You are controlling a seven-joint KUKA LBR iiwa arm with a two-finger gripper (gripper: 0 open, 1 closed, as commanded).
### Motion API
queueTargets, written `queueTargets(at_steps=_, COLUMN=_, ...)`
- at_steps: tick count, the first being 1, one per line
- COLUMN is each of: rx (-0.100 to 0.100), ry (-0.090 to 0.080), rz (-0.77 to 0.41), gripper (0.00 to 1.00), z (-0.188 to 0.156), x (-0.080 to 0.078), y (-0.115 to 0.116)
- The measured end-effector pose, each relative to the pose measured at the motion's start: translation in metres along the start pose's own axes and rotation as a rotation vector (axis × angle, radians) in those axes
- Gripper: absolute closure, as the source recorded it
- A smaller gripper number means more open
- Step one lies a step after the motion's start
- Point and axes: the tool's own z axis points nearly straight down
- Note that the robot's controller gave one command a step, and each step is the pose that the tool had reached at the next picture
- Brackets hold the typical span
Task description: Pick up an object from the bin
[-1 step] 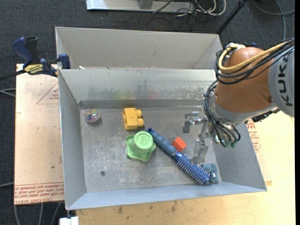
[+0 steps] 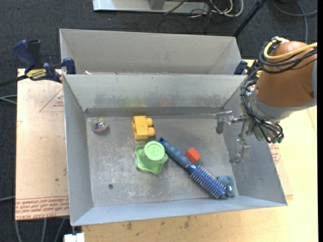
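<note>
1. I judged this to be the approach step: nothing had been picked yet. My tool [image 2: 231,136] hung over bare floor at the right side of the bin [image 2: 151,87].
2. The tool's two fingers stood apart, with nothing between them and touching nothing I could see.
3. Nearest lay the blue brush [image 2: 194,170], running diagonally toward the lower right, with a small orange block [image 2: 192,155] just beside its handle.
4. Further left sat a green cup [image 2: 151,157] and a yellow block [image 2: 142,127], with a small shiny ball [image 2: 100,125] at the upper left.
5. The next move, I reckoned, called for shifting left, lining the fingers across the brush, then descending.
</note>
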Motion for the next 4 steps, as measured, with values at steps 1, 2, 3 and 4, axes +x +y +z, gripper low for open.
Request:
queueTargets(at_steps=1, rx=-0.009, ry=0.007, rz=-0.138, gripper=0.0, z=0.052, x=0.031, y=0.109)
queueTargets(at_steps=2, rx=-0.003, ry=0.002, rz=-0.238, gripper=0.0, z=0.126, x=0.013, y=0.045)
queueTargets(at_steps=3, rx=-0.004, ry=0.002, rz=-0.242, gripper=1.0, z=0.126, x=0.013, y=0.047)
queueTargets(at_steps=4, rx=0.0, ry=-0.007, rz=-0.238, gripper=1.0, z=-0.008, x=0.013, y=0.058)
